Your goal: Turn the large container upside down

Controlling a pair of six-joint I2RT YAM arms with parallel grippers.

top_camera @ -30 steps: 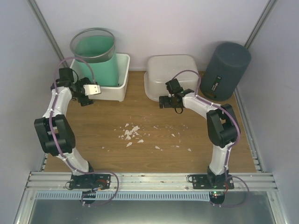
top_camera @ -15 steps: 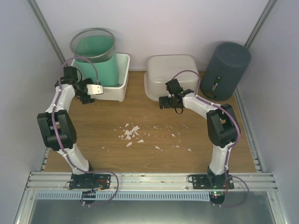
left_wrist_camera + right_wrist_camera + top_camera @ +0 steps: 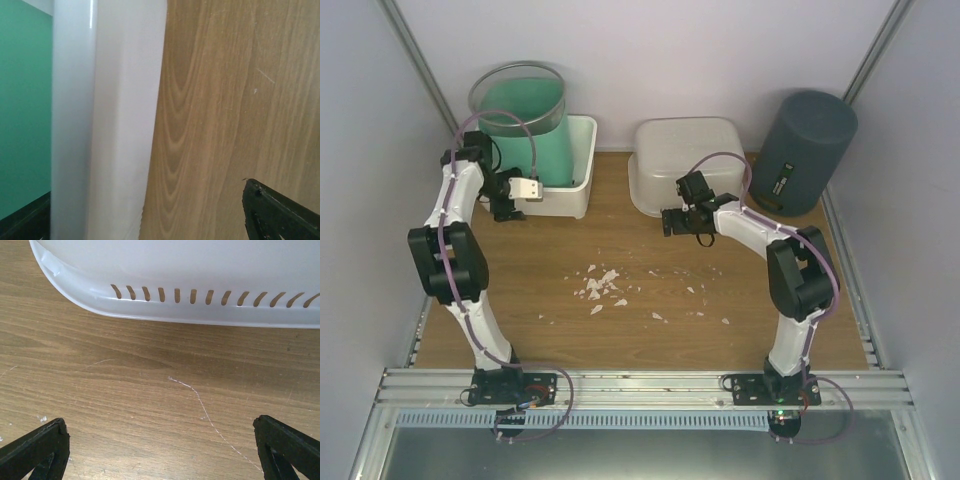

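Observation:
A large white container (image 3: 688,165) sits bottom-up at the back middle of the table; its slotted rim (image 3: 200,297) rests on the wood. My right gripper (image 3: 682,216) is open and empty just in front of it, its fingers (image 3: 35,450) wide apart above bare wood. A white tub (image 3: 570,185) at the back left holds a tall green container (image 3: 525,125). My left gripper (image 3: 520,190) is open at the tub's front wall (image 3: 120,125), one finger on the green side, the other finger (image 3: 280,215) over the table.
A dark grey cylinder (image 3: 803,150) stands at the back right. White crumbs (image 3: 602,285) lie scattered on the wooden table (image 3: 640,300) in the middle. Grey walls close in the left, right and back sides.
My left arm has turned its gripper a little at the white tub's front wall. The right arm has barely moved.

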